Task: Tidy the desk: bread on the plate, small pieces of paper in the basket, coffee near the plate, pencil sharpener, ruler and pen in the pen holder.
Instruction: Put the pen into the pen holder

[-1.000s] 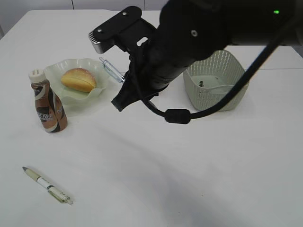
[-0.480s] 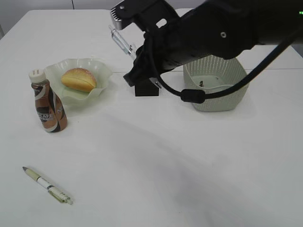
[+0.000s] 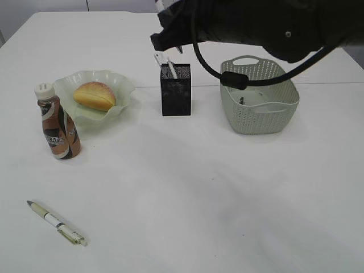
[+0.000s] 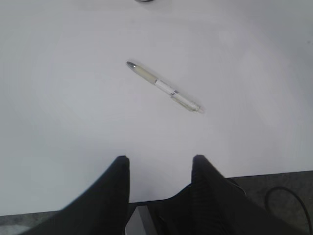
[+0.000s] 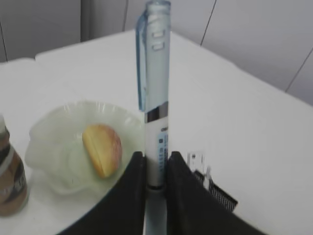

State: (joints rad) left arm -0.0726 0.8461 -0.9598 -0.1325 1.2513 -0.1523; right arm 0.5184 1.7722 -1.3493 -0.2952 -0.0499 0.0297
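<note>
The white tabletop (image 3: pixel 187 193) carries everything. The sage-green perforated basket (image 3: pixel 260 108) sits at the right, with something small and dark lying inside it. Left of it, well apart, the ruffled pale green plate (image 3: pixel 122 91) holds the bread (image 3: pixel 94 95), and the coffee bottle (image 3: pixel 57 124) stands upright just beside the plate's near-left rim. Between plate and basket stands the black mesh pen holder (image 3: pixel 176 94), with clear items poking out of its top.

The right tool (image 5: pixel 155 171) is pressed together on a pale blue pen (image 5: pixel 156 93), pinching it low on the barrel so that it stands upright between the two fingers (image 5: pixel 134 196), clip end up. In the right wrist view the pen holder's rim lies just below and to the right of the grip.

The left tool (image 4: pixel 159 181) hangs with its jaws spread and nothing between them, above the tabletop's near edge. A white pen (image 3: pixel 56 222) lies flat and alone ahead of it, well apart from the other things.
</note>
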